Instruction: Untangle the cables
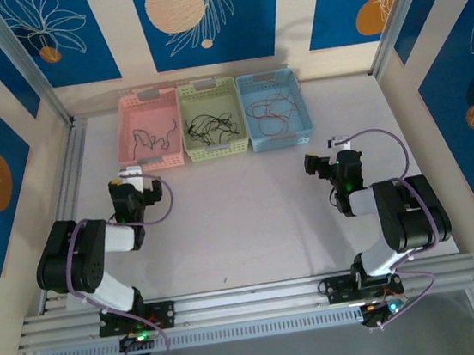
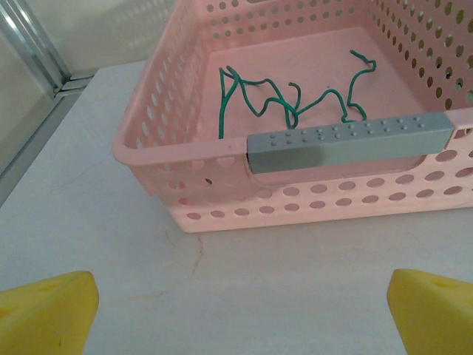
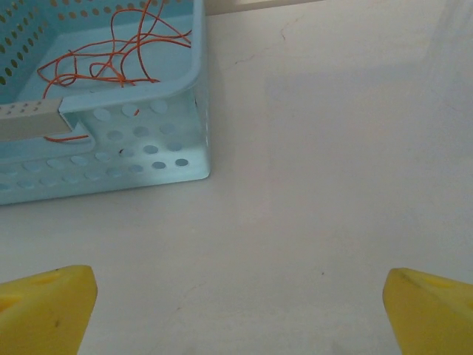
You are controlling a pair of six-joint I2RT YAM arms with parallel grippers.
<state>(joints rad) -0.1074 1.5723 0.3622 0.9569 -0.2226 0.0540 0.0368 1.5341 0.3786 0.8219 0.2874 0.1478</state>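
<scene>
Sorted by colour, apparently to keep strands apart: green cables (image 2: 294, 112) in pink basket (image 2: 222, 200), black cables (image 1: 211, 129) in yellow-green basket (image 1: 214, 152), red-orange cables (image 3: 111, 74) in blue basket (image 3: 148, 159). Left gripper (image 2: 236, 310) spread wide, empty, facing pink basket's near wall. Right gripper (image 3: 236, 314) likewise wide, holding nothing, near blue basket's corner. Looks close to finished.

The overhead camera sits high behind me, facing twelve o'clock down the white tabletop (image 1: 252, 228). The camera behind my left pincer (image 2: 240, 318) looks low and close at the pink perforated plastic basket (image 2: 185, 200). From behind my right pincer (image 3: 240, 314), the pale blue perforated plastic basket (image 3: 148, 166) sits at ten o'clock. Overhead shares both baskets.
</scene>
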